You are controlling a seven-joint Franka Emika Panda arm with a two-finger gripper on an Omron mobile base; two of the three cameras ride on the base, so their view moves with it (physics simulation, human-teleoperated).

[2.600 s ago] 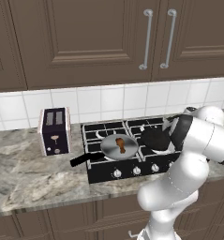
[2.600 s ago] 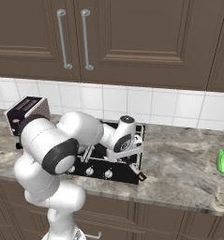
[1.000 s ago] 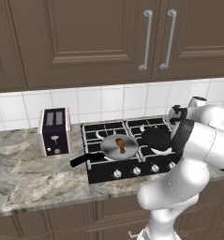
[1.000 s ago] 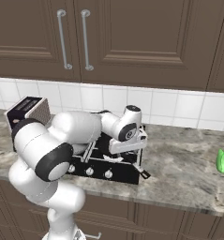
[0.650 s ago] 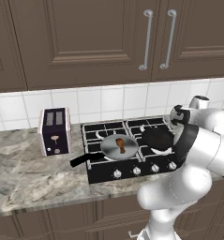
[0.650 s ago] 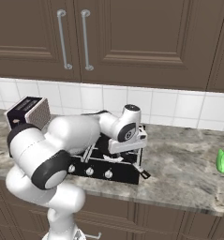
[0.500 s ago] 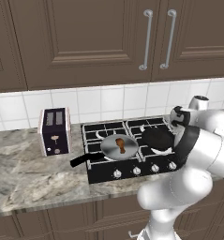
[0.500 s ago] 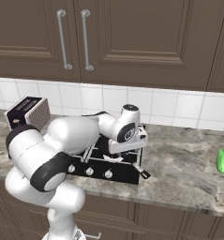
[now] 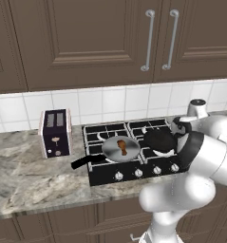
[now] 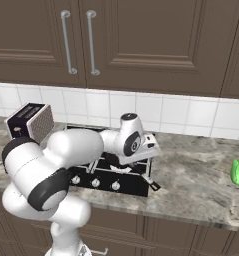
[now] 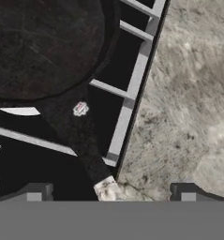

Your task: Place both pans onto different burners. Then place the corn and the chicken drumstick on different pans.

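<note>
Left base view gives you the widest look: dark cabinets (image 9: 100,42) over a marbled counter (image 9: 24,178), with the black hob (image 9: 134,152) set into it and a toaster (image 9: 54,133) standing just to its left. You can see both pans there. The grey pan (image 9: 120,148) sits on the front left burner with its black handle pointing out toward the toaster, and the chicken drumstick (image 9: 122,146) lies inside it. The dark pan (image 9: 158,139) sits on the front right burner, partly behind the arm, and what it holds you cannot tell from here.

Right base view adds what the other side hides: a small green thing (image 10: 237,171) far off on the counter to the right, well apart from the hob, too small to name. The arm blocks most of the hob there.

Hand view looks straight down on the dark pan's rim and its handle (image 11: 78,136), which runs toward the hob's edge. Your gripper (image 11: 111,194) hangs with its jaws spread wide on either side of the handle's end, grasping nothing.

No writing is readable anywhere.
</note>
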